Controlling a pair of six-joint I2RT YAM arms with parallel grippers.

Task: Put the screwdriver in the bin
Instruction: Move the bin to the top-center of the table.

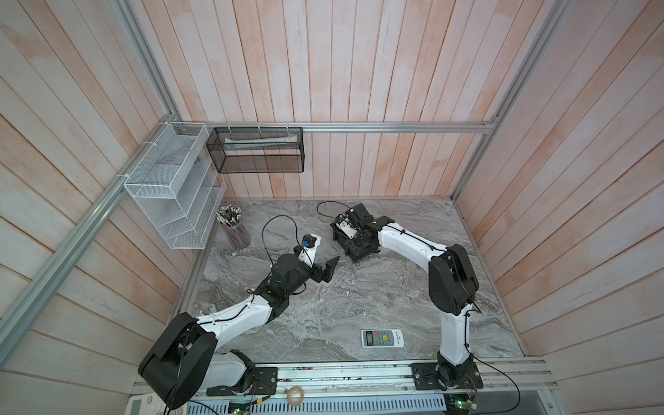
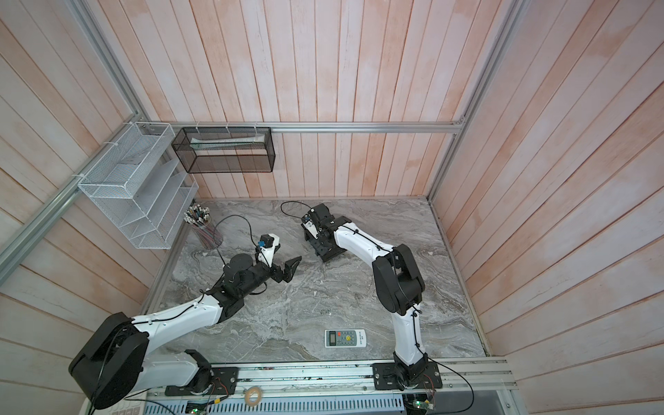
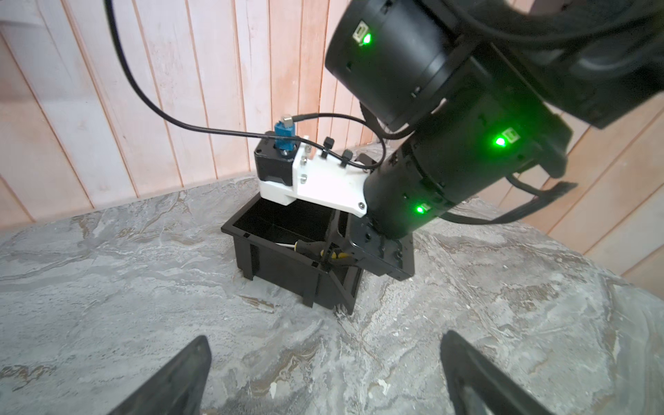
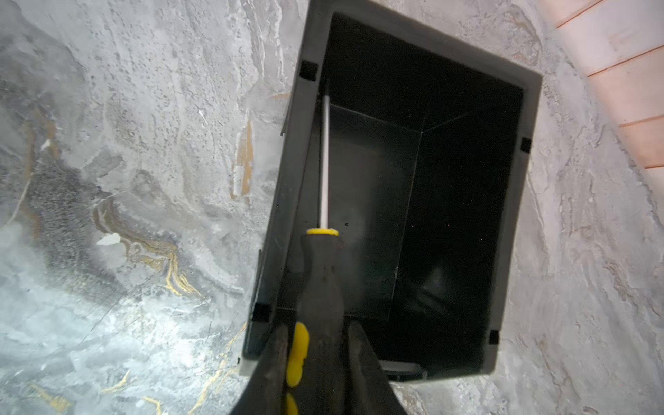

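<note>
Items you have on the grey marbled worktop point(image 1: 359, 298):

1. Bin point(image 4: 531, 107): black, open-topped, solid walls. It stands toward the back of the worktop, seen in both top views point(image 2: 325, 256).
2. Screwdriver point(image 4: 321, 273): black-and-yellow handle, thin pale shaft. You will find the handle at the bin's low end and the shaft reaching inside along one long wall, with the tip near the far corner. Whether the tip touches the wall cannot be told.
3. Right hand point(image 4: 318, 334): lowered into the bin's low end, fingers point(image 4: 280, 345) closed narrowly on the screwdriver handle, one on each side.
4. Left hand point(image 3: 325, 339): fingers spread wide, holding nothing. It hangs above the bare worktop near the bin, pointed toward it, seen in both top views point(image 1: 328, 267).
5. Remote control point(image 1: 382, 338): white, lying flat near the front edge, well apart from the bin.
6. Cup of striped pencils point(image 1: 235, 230): at your left rear corner.
7. White wire rack point(image 1: 169, 194) and black mesh basket point(image 1: 258, 151): hung on the walls above that corner.
</note>
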